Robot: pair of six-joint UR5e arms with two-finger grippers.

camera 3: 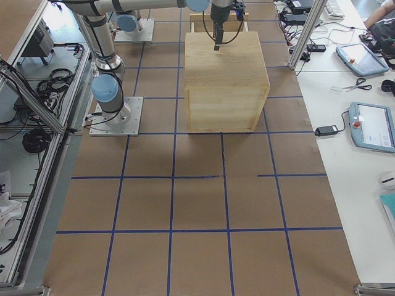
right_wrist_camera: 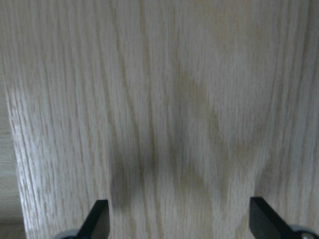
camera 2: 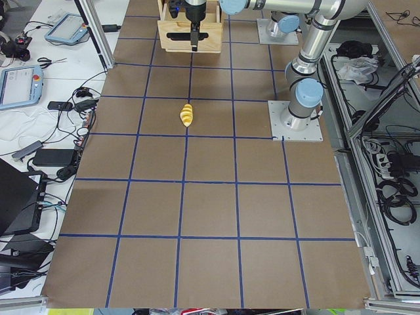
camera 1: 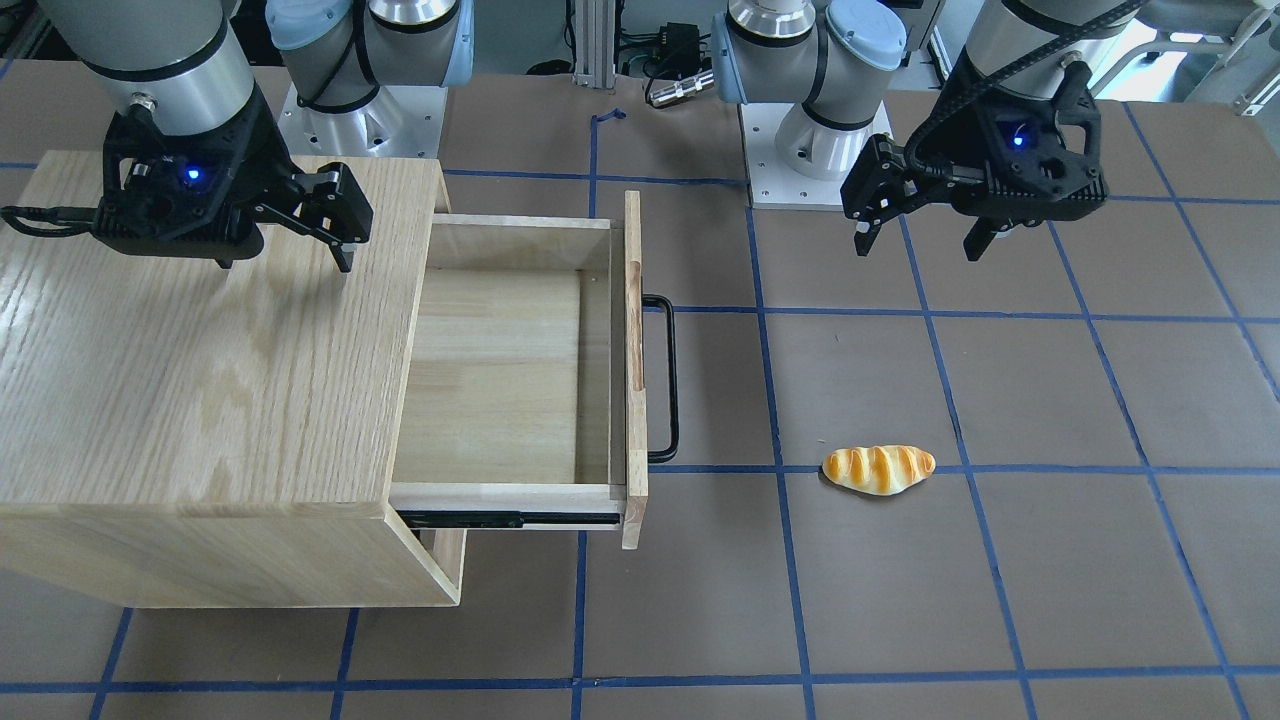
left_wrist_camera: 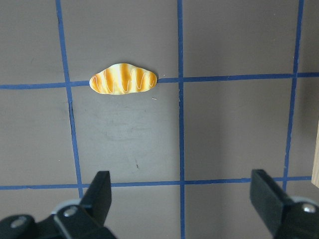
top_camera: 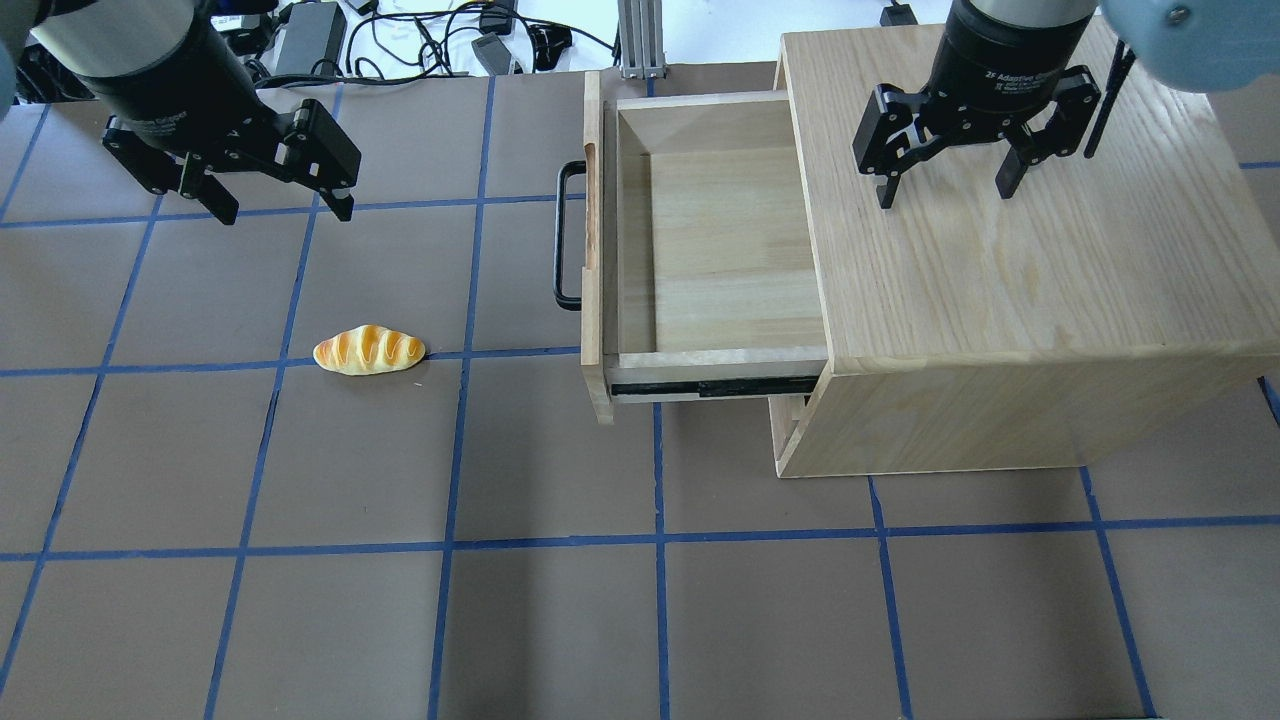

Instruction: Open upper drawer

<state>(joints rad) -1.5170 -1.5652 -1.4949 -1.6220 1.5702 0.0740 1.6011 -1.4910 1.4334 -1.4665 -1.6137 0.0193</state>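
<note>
The upper drawer [camera 1: 500, 370] of pale wood stands pulled far out of the oak cabinet [camera 1: 200, 350], and its inside is empty. Its black bar handle [camera 1: 665, 375] faces the bare table. In the overhead view the drawer [top_camera: 720, 250] and its handle [top_camera: 565, 235] are seen likewise. My left gripper [top_camera: 280, 212] is open and empty above the table, well away from the handle; it also shows in the front view [camera 1: 920, 235] and the left wrist view [left_wrist_camera: 184, 199]. My right gripper [top_camera: 946, 195] is open and empty above the cabinet top [right_wrist_camera: 164, 99]; it also shows in the front view [camera 1: 285, 262].
A toy bread roll [top_camera: 368, 350] lies on the brown table with blue grid lines, in front of my left gripper; it also shows in the left wrist view [left_wrist_camera: 123, 79]. Both arm bases [camera 1: 810, 150] stand at the table's robot side. Cables lie beyond the table edge.
</note>
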